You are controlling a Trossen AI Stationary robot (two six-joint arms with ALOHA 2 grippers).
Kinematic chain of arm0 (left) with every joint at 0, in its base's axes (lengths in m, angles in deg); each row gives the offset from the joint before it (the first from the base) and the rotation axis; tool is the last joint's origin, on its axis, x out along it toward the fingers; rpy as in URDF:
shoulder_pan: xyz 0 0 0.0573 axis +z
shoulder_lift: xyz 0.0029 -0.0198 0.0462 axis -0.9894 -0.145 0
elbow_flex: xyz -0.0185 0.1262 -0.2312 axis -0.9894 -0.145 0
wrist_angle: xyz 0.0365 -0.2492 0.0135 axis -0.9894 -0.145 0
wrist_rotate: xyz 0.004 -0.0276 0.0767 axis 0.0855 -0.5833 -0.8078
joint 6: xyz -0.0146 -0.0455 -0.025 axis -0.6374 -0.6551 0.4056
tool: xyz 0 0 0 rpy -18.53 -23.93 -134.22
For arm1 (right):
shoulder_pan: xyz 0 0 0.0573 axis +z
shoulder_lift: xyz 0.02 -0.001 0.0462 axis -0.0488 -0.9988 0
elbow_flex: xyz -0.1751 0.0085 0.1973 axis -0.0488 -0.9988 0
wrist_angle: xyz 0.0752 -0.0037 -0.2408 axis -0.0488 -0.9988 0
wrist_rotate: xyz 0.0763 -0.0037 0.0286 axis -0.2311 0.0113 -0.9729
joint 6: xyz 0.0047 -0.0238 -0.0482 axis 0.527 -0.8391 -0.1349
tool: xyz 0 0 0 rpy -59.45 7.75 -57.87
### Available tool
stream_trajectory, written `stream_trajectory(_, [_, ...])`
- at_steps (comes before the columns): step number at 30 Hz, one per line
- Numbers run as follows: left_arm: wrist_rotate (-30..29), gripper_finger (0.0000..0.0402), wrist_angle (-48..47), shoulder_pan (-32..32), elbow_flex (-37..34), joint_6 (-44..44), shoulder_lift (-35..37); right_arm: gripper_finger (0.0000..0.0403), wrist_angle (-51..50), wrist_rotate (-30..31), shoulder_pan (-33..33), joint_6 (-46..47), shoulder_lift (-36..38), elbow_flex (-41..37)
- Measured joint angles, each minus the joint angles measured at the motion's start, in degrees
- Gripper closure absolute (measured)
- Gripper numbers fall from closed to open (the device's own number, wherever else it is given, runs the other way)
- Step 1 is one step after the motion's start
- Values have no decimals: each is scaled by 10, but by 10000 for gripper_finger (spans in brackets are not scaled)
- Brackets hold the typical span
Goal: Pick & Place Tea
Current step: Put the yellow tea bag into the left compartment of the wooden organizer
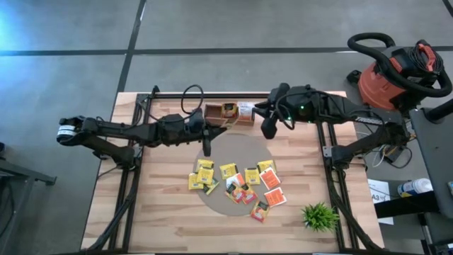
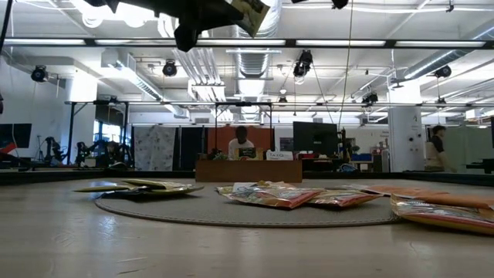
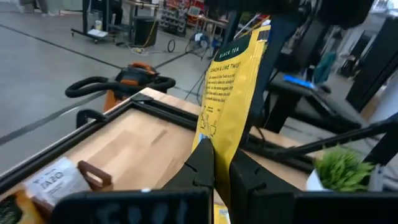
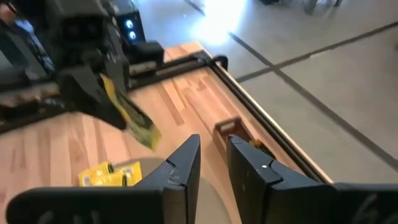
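My left gripper (image 3: 222, 163) is shut on a yellow tea packet (image 3: 233, 93) and hangs high above the far part of the round grey mat (image 1: 241, 145). In the low view the lifted packet (image 2: 252, 14) shows at the top, clear of the table. Several yellow, orange-red and white tea packets (image 1: 237, 185) lie flat on the mat's near half. The brown wooden tray (image 1: 230, 112) stands at the far edge with packets in it. My right gripper (image 4: 213, 158) hovers beside the tray (image 4: 229, 129), narrowly open and empty. My left gripper pinches the yellow packet by its lower edge (image 3: 214, 144) between the two fingers. The packet stands on edge beyond the fingertips, with its printed face showing. It is lifted clear of the table and the mat.
A small green plant (image 1: 320, 216) stands near the table's near right corner. Black frame rails (image 1: 134, 177) run along both sides of the wooden top. A red shop vacuum (image 1: 396, 71) sits on the floor beyond the far right corner. People are in the room behind (image 2: 243, 147).
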Motion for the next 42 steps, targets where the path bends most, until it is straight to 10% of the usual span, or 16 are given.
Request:
stream_trajectory(18, [-50, 390, -7, -1, 0, -47, 0, 316, -42, -59, 4, -81, 2, -4])
stream_trajectory(25, [-52, 390, -41, 27, -16, -23, -1, 327, -20, 79, 3, -85, 2, -4])
stream_trajectory(37, [177, 390, 123, 208, -112, -32, -1, 323, 72, 100, -3, -33, -38, -13])
stream_trajectory(42, [262, 390, 141, 263, -122, -34, -1, 319, 62, 2, -38, -23, -99, 6])
